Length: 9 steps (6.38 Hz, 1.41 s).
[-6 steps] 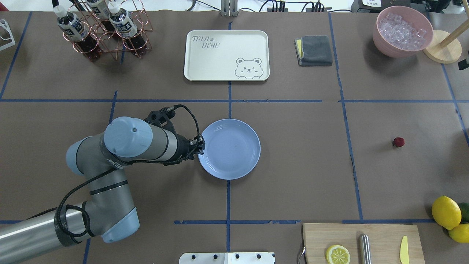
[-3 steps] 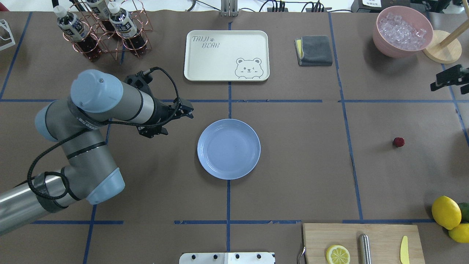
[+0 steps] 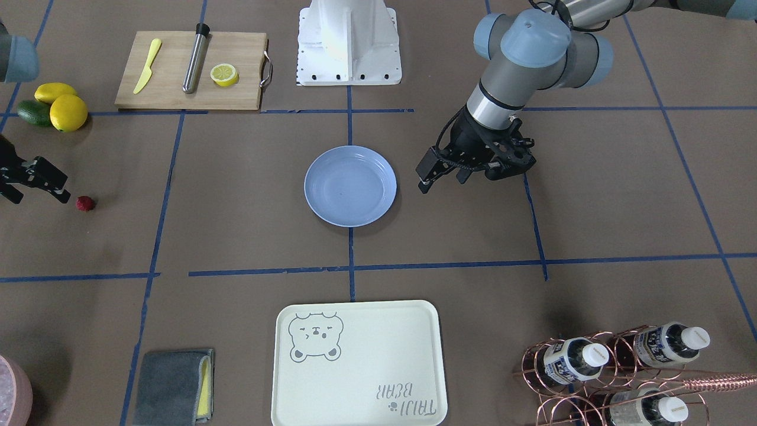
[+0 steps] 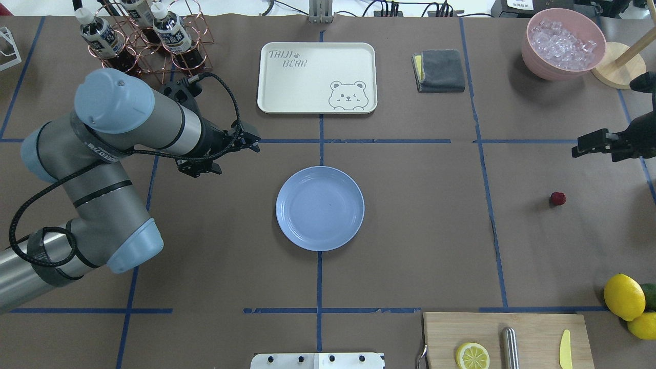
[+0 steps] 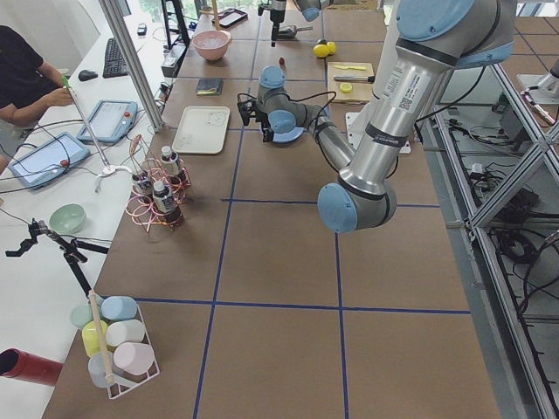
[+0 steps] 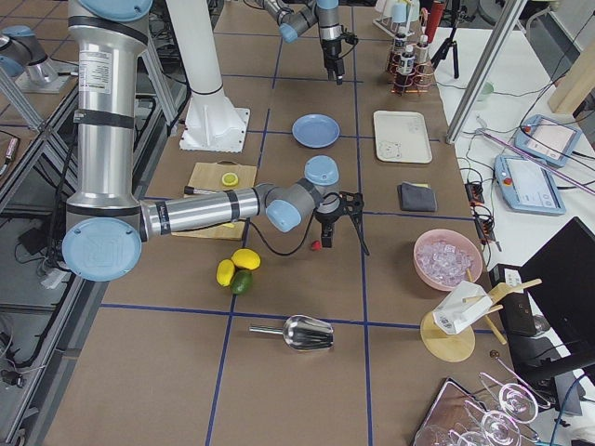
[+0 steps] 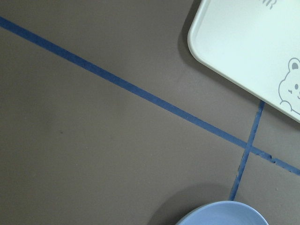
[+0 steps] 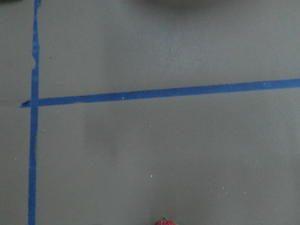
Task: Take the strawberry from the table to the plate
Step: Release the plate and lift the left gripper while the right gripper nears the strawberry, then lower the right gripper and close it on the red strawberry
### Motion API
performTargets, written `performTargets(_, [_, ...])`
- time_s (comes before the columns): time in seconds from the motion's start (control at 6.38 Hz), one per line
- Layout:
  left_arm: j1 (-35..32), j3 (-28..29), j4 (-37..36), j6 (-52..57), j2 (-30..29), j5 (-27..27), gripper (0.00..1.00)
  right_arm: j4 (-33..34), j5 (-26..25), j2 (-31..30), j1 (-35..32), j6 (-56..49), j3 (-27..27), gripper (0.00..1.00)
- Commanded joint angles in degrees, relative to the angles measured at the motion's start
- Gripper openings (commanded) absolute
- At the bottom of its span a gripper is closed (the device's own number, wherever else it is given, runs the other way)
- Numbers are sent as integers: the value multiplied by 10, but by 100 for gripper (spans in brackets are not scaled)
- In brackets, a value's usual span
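Red strawberry (image 4: 557,198) lies on table (image 4: 410,230), near but outside the right jaws.

Brown blue-taped table (image 4: 410,230) with plate (image 4: 320,208), strawberry (image 4: 557,198), bear tray (image 4: 307,77), cutting board (image 4: 533,328), lemons (image 4: 623,296), cloth (image 4: 442,70)

Only legible text: "TAIJI BEAR" on cream tray (image 4: 318,66), upper centre in overhead view. Bottle labels (image 4: 102,36) too small to read.

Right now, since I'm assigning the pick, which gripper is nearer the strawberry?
Right. The right gripper hovers close beside the strawberry; the left gripper is far off, beyond the plate.
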State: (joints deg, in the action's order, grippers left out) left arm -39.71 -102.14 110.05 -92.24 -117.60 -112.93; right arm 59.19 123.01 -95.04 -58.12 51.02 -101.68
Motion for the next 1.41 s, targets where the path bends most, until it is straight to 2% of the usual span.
performTargets(0.0, [-2,-2,0,3,0,0,100,-6,-15,-6,32,9,14,100])
performTargets(0.47, [-2,4,2,3,1,1,100,-6,-48,9,81,8,46,98])
performTargets(0.78, [-2,5,4,3,1,2,100,-6,-48,16,82,9,51,79])
performTargets(1.25, [-2,7,4,20,1,2,100,-6,-49,16,82,8,52,61])
